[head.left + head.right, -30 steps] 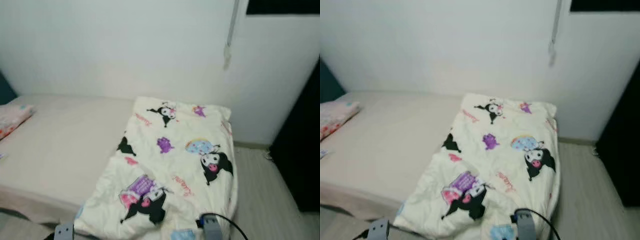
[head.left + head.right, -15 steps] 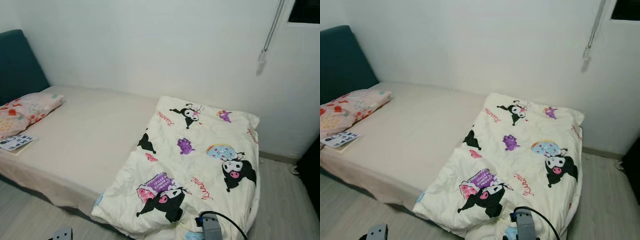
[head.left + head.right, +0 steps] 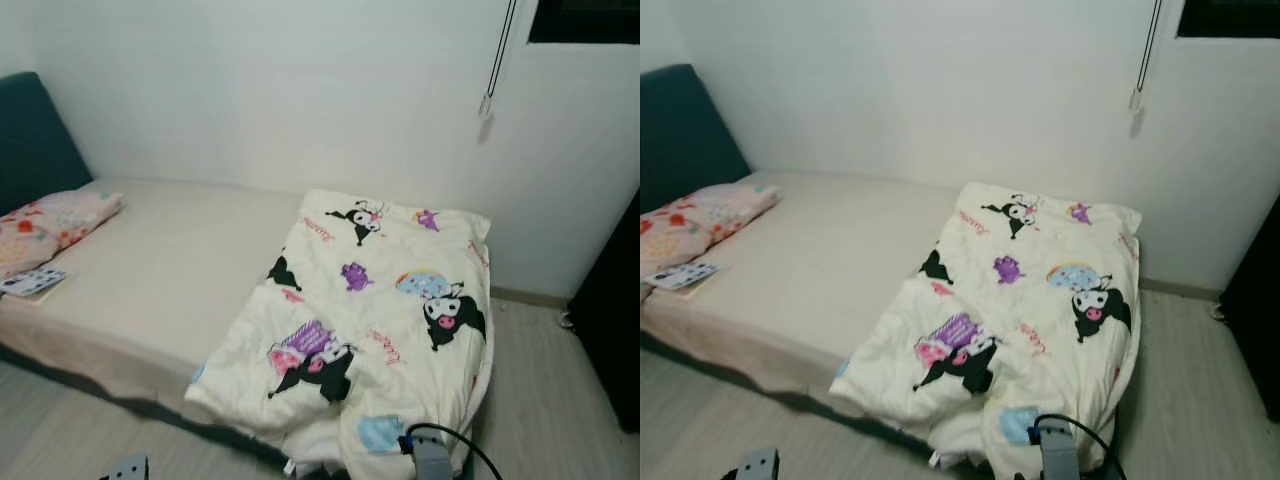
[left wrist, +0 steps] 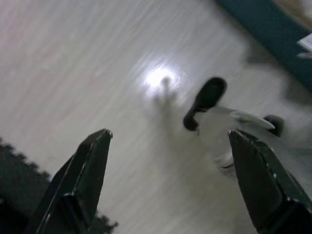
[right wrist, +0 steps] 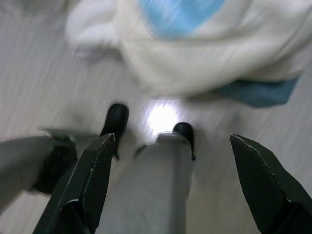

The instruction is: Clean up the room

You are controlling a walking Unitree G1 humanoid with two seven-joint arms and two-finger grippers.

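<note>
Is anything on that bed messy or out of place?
Yes. The cartoon-print comforter lies bunched over the bed's foot end, askew, its lower edge rumpled and sagging off the mattress toward the floor. A printed booklet sits loose on the mattress edge beside the floral pillow. Nothing looks spilled or damaged.

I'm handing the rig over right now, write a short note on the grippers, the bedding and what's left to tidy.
Left gripper: open, empty, hanging over bare floor.
Right gripper: open, empty, low by the quilt's drooping edge.
Quilt: bunched on the foot half of the bed, one corner sagging off toward the floor.
Pillow at the head end, with a booklet beside it on the mattress.
Done: nothing visibly tidied yet.
Left: probably spread or fold the quilt, then put the booklet away.
</note>
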